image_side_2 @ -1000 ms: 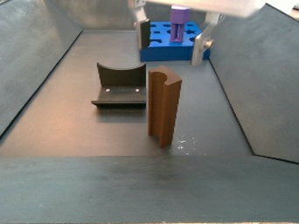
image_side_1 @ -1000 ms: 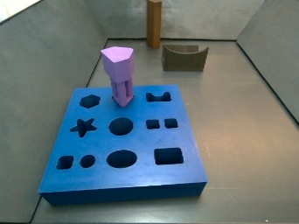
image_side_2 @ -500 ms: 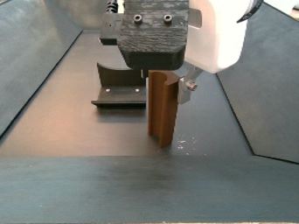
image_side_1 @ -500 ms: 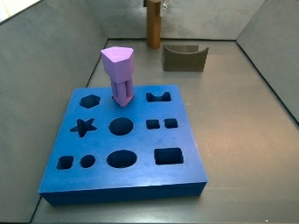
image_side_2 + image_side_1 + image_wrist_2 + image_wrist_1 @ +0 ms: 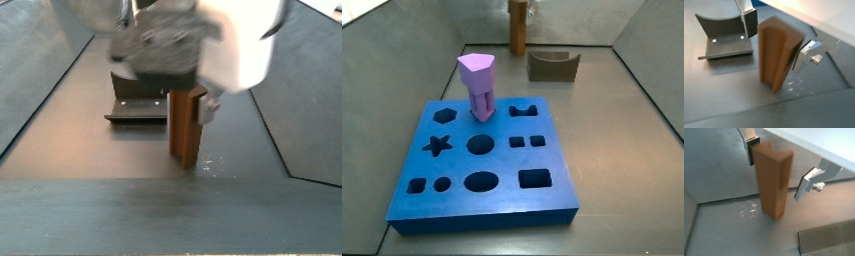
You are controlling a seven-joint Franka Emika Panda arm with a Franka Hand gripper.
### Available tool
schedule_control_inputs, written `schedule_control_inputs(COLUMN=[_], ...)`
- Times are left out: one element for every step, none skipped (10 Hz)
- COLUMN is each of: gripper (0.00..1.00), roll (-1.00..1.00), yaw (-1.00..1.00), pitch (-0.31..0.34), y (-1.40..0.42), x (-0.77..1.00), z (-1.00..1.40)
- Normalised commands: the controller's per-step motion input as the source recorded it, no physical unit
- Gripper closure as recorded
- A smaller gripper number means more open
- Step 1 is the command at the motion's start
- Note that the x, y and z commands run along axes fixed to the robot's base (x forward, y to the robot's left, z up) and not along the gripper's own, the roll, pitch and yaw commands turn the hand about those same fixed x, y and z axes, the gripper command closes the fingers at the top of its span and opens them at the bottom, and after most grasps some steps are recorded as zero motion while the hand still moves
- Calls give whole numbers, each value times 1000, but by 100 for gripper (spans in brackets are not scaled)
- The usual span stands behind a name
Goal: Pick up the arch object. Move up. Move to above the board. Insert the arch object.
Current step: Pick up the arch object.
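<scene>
The arch object (image 5: 773, 183) is a tall orange-brown column standing upright on the grey floor, and it also shows in a wrist view (image 5: 773, 56) and in both side views (image 5: 517, 30) (image 5: 186, 130). My gripper (image 5: 777, 174) is open, with one silver finger on each side of the column's upper part and a gap on one side. The same straddle shows in a wrist view, gripper (image 5: 776, 44). From a side view the gripper (image 5: 189, 92) is blurred over the column's top. The blue board (image 5: 476, 205) lies apart, nearer the front.
A purple post (image 5: 477, 80) stands in one of the board's holes. The dark fixture (image 5: 553, 66) sits on the floor beside the column, also seen as the fixture (image 5: 724, 42) (image 5: 135, 105). Grey walls close in the floor on both sides.
The gripper has come down from above and now straddles the top of the arch object. The column, board and purple post have not moved.
</scene>
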Motion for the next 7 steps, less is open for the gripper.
schedule_control_inputs(gripper=[100, 100, 100, 100, 100, 100, 100], roll=[0, 0, 0, 0, 0, 0, 0], yaw=[0, 0, 0, 0, 0, 0, 0], pitch=[0, 0, 0, 0, 0, 0, 0], y=[0, 0, 0, 0, 0, 0, 0], x=[0, 0, 0, 0, 0, 0, 0], z=[0, 0, 0, 0, 0, 0, 0])
